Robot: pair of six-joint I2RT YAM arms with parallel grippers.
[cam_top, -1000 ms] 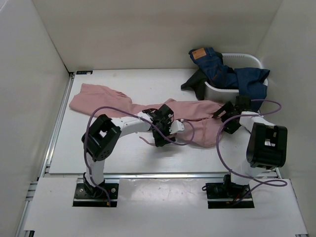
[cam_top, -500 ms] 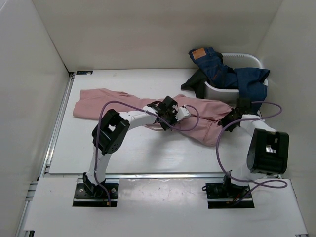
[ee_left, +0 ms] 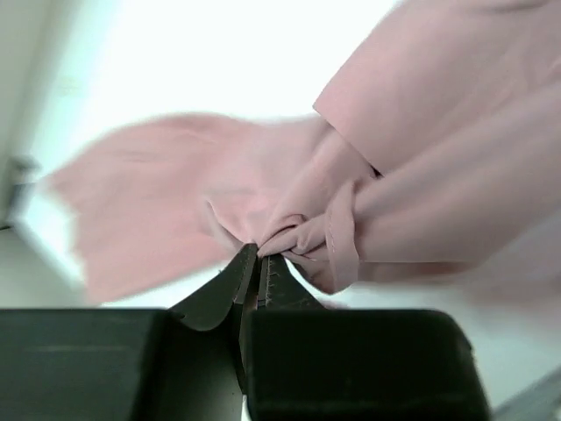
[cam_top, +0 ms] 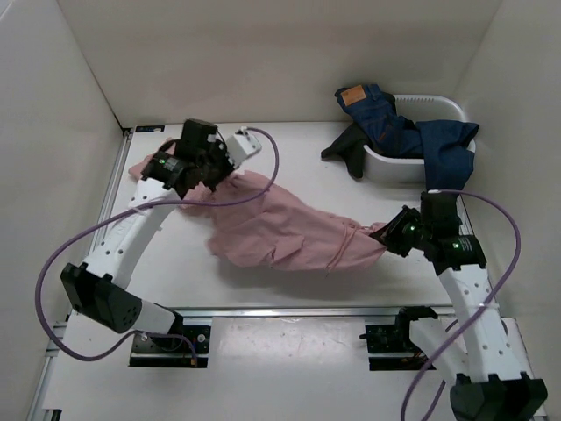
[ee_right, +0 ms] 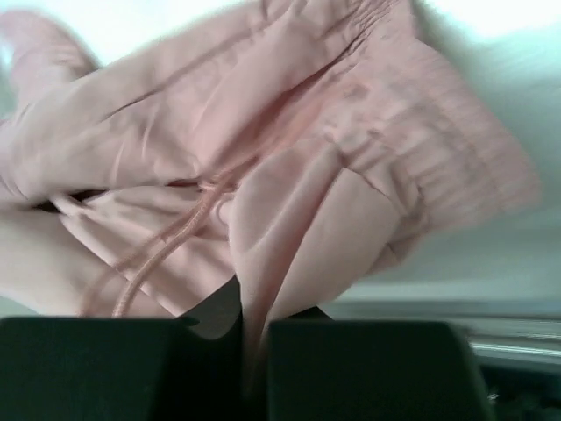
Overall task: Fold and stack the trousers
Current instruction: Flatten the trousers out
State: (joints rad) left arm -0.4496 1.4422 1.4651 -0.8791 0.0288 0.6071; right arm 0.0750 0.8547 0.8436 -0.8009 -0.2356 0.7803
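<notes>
Found left gripper and right gripper each clamped on trousers. Observed blue jeans heaped in white basket beyond right gripper.

I've got the trousers plain dusty pink all over, no print. On the right wrist view the drawstrings show a slightly deeper pink. The left gripper reads black, and so does the right gripper. The left arm and right arm are white with black joints, and the cables are purple. The table is white and the walls off-white. Far right, I see a white basket holding dark blue jeans with a tan patch, and a black cloth beside them.
</notes>
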